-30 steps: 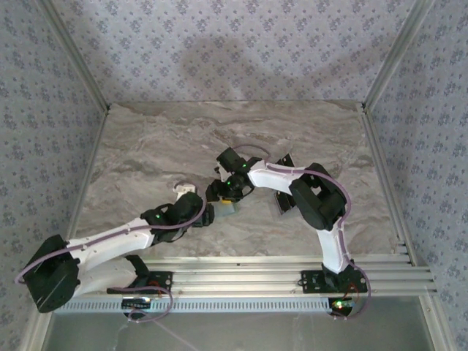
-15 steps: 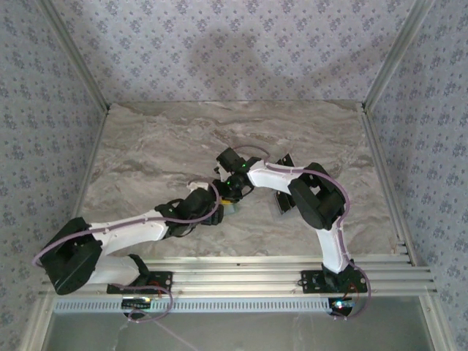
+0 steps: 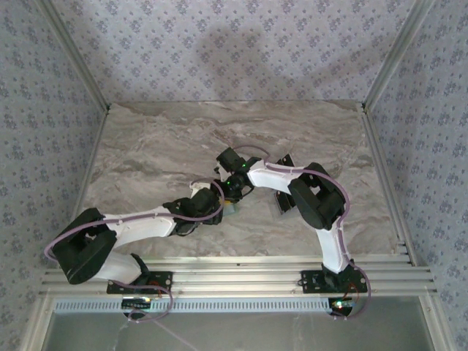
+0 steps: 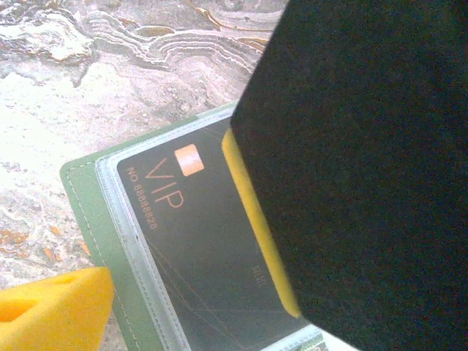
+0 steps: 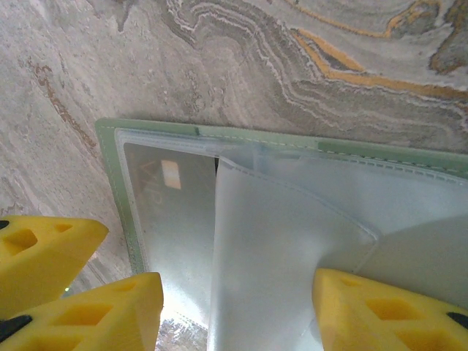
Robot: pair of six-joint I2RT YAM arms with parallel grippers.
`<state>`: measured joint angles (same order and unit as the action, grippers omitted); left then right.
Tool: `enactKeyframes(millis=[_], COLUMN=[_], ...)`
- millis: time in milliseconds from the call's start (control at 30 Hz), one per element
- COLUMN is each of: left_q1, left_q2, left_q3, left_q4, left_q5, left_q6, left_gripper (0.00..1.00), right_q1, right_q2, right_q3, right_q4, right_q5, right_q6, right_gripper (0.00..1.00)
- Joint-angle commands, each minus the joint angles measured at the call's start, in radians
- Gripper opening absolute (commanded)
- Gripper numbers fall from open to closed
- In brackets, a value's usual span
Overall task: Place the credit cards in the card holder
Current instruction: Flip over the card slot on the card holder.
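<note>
Marble desk (image 3: 146, 146): grey-and-tan veined top under both arms, which I see meeting near its middle from the overhead camera.
Card holder (image 4: 84, 219): sage-green, lying open and flat on the desk where the two grippers meet; clear plastic sleeves cover its inner face.
VIP card (image 4: 183, 241): black credit card with an orange chip and the letters VIP, seated inside the sleeve at the holder's corner.
Sleeve leaf (image 5: 278, 241): one clear leaf curls up off the holder, its free edge running down the middle of my right wrist view.
Right gripper (image 5: 234, 311): jaws about half apart above the holder. One yellow finger (image 5: 380, 311) sits over the raised leaf, the other at the holder's left edge with a gap to the leaf. I see nothing clamped.
Left gripper (image 3: 216, 203): low beside the holder, with one finger (image 4: 51, 311) just off the green border. A black panel (image 4: 365, 168) close to the lens, a yellow strip (image 4: 256, 219) along its edge, hides the other finger. I cannot tell whether anything is gripped.
Loose credit cards (image 3: 281, 207): black with pale edges, on the desk by the right arm's elbow, partly hidden by it and apart from the holder.
</note>
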<state>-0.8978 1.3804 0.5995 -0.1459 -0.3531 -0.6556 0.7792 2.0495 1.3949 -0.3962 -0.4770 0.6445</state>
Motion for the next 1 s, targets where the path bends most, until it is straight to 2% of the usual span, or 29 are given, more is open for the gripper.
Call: enactKeyframes(millis=[0, 333, 967], left_q1=[0.003, 0.016, 0.020], left_q2=[0.003, 0.005, -0.026], left_q3=[-0.016, -0.045, -0.043], left_q4=[-0.011, -0.002, -0.004], left_q5=[-0.028, -0.020, -0.019], left_q6=[-0.016, -0.030, -0.024], left_gripper=[0.91, 0.89, 0.89], right_q1=[-0.010, -0.047, -0.025], right_q2=[-0.024, -0.121, -0.035], right_q3=[-0.002, -0.073, -0.087], right_q4=[-0.011, 0.012, 0.056], right_q5=[-0.012, 0.021, -0.001], right_q6=[0.017, 0.016, 0.040], right_gripper=[0.58, 0.59, 0.59])
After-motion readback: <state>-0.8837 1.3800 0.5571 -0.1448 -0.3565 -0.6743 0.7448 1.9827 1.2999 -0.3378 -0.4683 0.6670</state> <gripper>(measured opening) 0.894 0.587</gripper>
